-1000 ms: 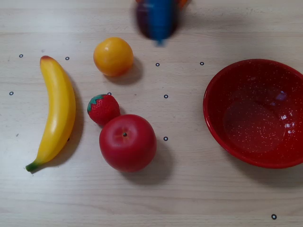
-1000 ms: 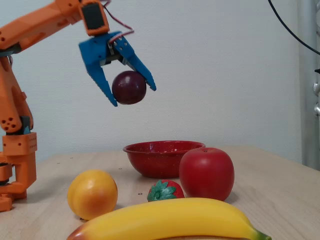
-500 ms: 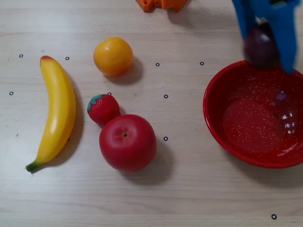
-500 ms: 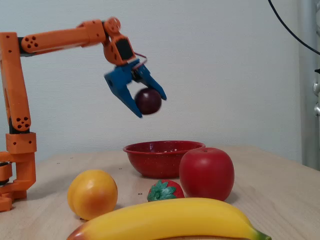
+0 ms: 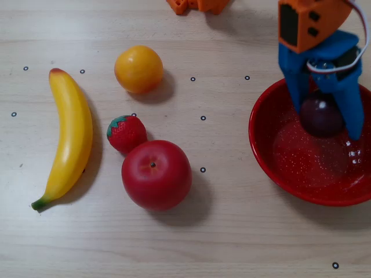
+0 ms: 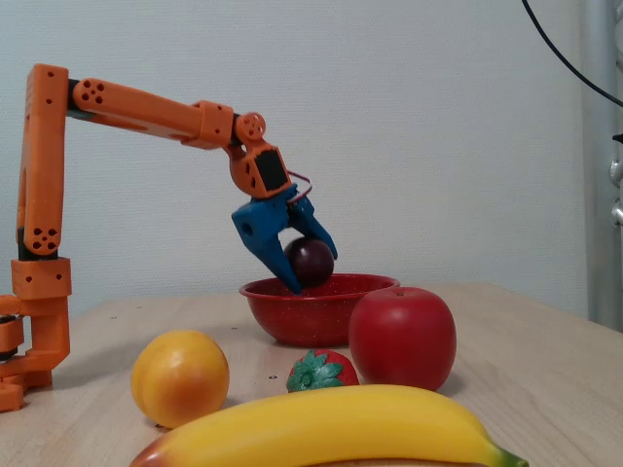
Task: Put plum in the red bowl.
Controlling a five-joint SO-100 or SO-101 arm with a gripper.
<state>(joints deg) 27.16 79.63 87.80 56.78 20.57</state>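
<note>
Now claw (image 5: 331,123) grips plum (image 5: 320,116).

1. Bright, even light; the overhead view is sharp.
2. Soft shadows fall right of the apple (image 5: 156,174) and orange (image 5: 138,69).
3. Glints inside the red bowl (image 5: 272,165).
4. Fixed view: the nearest banana (image 6: 331,428) is blurred.

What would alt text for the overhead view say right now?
The blue gripper holds the plum over the red bowl at right. A banana, orange, strawberry and apple lie left.
</note>
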